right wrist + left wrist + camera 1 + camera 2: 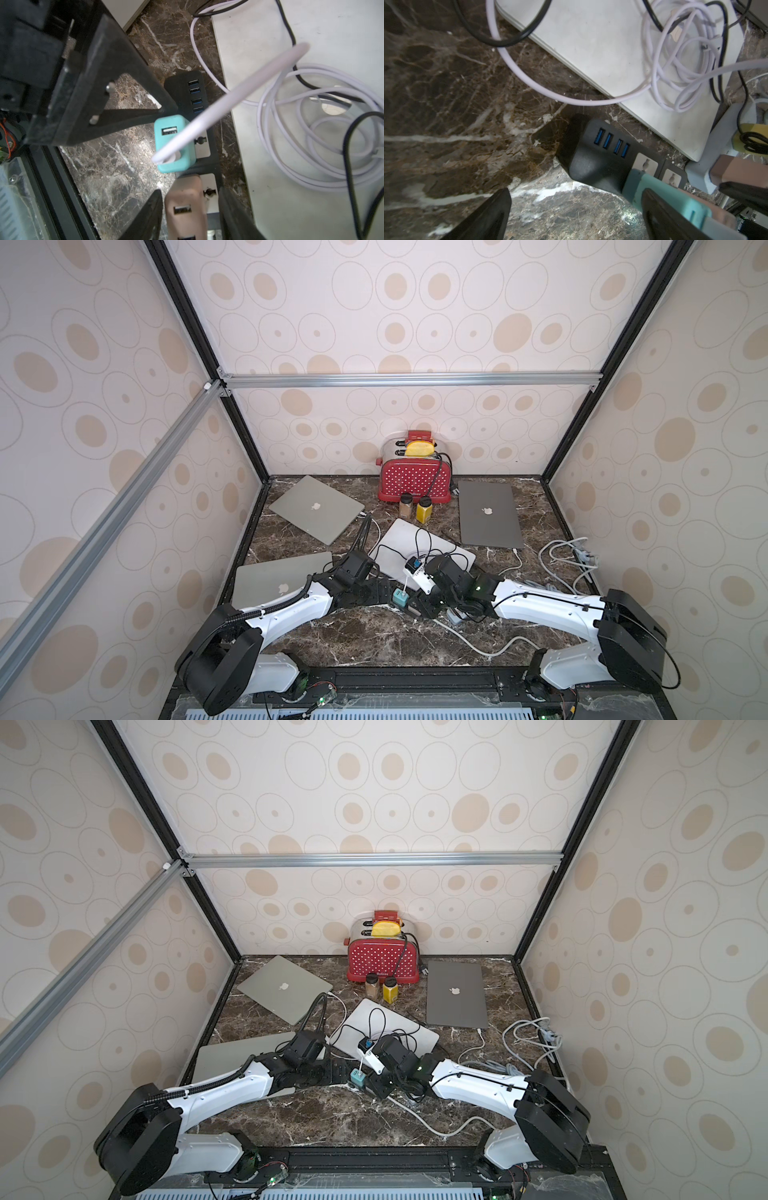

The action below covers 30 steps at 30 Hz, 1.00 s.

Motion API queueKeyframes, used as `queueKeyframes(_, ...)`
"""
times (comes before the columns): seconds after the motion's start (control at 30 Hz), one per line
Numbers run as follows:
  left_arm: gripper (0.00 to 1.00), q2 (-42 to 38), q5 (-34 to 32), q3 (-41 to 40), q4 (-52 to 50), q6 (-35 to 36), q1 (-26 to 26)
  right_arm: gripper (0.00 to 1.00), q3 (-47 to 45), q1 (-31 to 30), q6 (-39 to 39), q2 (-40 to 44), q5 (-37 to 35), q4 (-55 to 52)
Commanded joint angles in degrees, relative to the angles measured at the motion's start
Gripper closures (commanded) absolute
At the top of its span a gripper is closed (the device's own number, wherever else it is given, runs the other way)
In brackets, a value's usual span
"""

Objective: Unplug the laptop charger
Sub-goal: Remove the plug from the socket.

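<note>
Right tool stands half open, one finger on each side of the beige charger plugged in the black power strip; a small gap shows at one finger. Left tool is wide open, empty, beside the teal charger.

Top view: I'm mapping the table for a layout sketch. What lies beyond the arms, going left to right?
Tilted laptop → toaster → dark laptop → loose cables
</note>
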State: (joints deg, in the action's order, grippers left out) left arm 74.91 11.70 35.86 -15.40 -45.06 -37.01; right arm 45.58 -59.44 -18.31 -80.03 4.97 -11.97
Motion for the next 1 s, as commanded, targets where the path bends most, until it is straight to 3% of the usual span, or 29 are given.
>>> queueKeyframes(0.0,0.01,0.3,0.4,1.8,0.7,1.2,0.4,0.53,2.2,-0.3,1.9,-1.9,-0.5,-3.2)
queueKeyframes(0.37,0.01,5.9,-2.0,1.7,1.5,1.6,0.4,0.61,0.9,-0.9,3.0,-2.8,2.8,-3.4)
queueKeyframes(0.67,0.01,7.9,-2.7,2.8,-3.2,3.3,0.4,0.66,1.0,-2.0,3.7,-2.6,0.2,-6.2)
queueKeyframes(0.77,0.01,8.0,-2.5,2.3,-3.4,3.4,0.4,0.72,1.3,-2.1,3.9,-2.4,-1.3,-7.3)
queueKeyframes(0.97,0.01,9.6,-2.4,0.6,-2.1,2.7,0.4,0.96,2.6,-2.6,4.6,-1.4,-2.6,-9.0)
